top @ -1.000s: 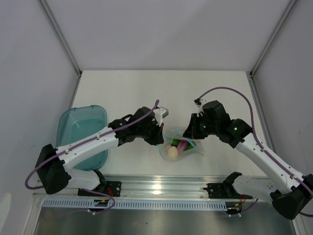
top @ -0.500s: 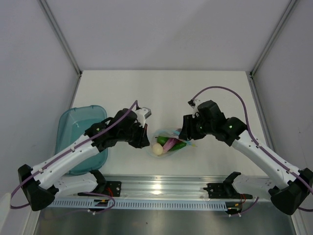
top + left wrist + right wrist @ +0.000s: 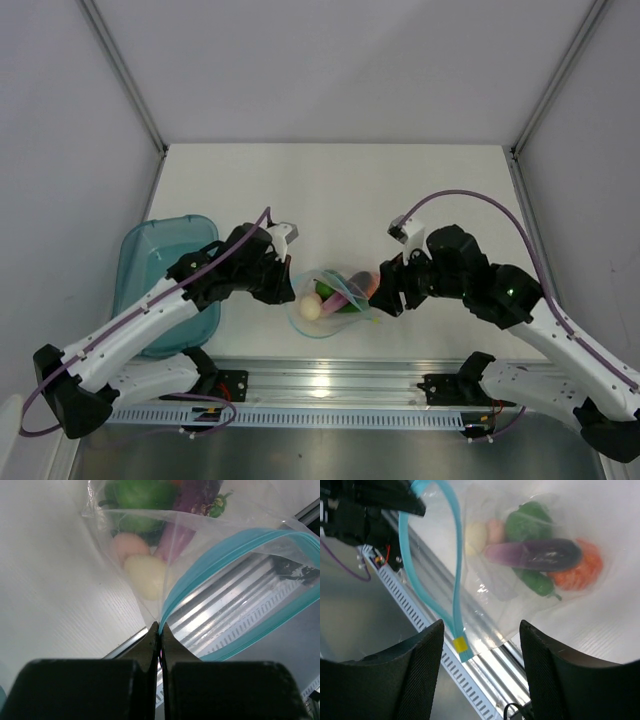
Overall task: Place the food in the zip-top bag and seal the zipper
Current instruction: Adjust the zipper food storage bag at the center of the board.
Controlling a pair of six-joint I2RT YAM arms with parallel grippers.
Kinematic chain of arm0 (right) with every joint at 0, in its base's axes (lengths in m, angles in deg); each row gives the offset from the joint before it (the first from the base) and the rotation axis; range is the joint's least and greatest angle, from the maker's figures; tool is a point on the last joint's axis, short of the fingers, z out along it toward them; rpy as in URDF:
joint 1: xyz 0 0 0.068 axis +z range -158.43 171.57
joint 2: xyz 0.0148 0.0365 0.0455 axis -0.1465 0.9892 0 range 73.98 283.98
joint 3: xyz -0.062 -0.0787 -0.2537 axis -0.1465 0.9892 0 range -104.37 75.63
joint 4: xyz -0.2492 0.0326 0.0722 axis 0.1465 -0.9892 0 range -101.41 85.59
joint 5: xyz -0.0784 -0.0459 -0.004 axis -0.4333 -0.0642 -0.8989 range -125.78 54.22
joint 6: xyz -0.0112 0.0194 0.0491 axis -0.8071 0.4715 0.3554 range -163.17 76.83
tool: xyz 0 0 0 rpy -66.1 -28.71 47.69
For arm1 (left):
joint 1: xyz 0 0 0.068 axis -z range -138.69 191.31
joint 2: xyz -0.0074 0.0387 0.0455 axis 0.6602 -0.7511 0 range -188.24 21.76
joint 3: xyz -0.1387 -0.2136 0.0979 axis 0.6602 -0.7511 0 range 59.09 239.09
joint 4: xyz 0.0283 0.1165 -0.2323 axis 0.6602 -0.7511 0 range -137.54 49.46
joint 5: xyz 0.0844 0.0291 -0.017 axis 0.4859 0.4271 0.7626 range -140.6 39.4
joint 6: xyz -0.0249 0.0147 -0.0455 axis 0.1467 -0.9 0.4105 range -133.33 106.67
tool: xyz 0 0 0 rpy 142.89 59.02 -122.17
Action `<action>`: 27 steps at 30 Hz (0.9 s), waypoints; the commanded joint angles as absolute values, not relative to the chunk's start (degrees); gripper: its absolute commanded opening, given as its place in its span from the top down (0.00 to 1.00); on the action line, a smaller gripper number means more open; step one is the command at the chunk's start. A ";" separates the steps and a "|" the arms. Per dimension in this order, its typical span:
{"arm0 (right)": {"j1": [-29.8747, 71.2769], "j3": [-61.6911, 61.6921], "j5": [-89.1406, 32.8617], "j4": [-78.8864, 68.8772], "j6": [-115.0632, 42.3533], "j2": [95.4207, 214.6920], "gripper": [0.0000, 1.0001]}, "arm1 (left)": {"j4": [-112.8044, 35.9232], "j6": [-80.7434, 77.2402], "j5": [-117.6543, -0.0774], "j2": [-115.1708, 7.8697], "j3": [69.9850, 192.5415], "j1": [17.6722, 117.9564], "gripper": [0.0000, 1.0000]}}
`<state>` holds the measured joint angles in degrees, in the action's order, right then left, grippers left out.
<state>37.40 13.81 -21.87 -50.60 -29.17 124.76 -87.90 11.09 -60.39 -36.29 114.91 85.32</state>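
Left gripper (image 3: 160,629) pressed together, pinching one end of the zipper (image 3: 220,550). Right gripper (image 3: 480,630) spread wide and holding nothing, hovering just above the zip-top bag (image 3: 300,322). Bag lay between the arms near the front edge of the table (image 3: 330,190), mouth gaping. Food (image 3: 535,554) bunched inside at its closed end.

Table (image 3: 340,190) with teal tray (image 3: 160,262), bag (image 3: 318,322)

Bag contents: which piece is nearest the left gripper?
The pale cream egg, just past the left gripper pinching the zipper; the pink egg, pepper and eggplant lie farther.
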 commanded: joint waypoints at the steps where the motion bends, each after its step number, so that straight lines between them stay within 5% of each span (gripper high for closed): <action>1: 41.48 14.55 -21.97 -52.57 -32.71 125.91 0.35 | -87.92 10.93 -62.38 -34.85 114.82 84.12 0.99; 7: 57.12 15.08 -38.04 -52.49 -30.69 128.64 0.32 | -86.60 11.19 -64.49 -35.11 114.47 83.77 0.99; 19: 62.41 13.76 -52.56 -56.35 -28.67 134.36 0.42 | -86.34 11.10 -65.37 -34.06 113.06 82.71 0.99; 24: 62.68 13.32 -59.93 -56.27 -29.72 133.83 0.60 | -86.51 11.01 -65.81 -33.70 112.88 82.36 0.99; 27: 62.77 14.11 -60.83 -53.28 -32.00 132.25 0.87 | -86.42 11.10 -65.72 -33.44 112.71 82.27 1.00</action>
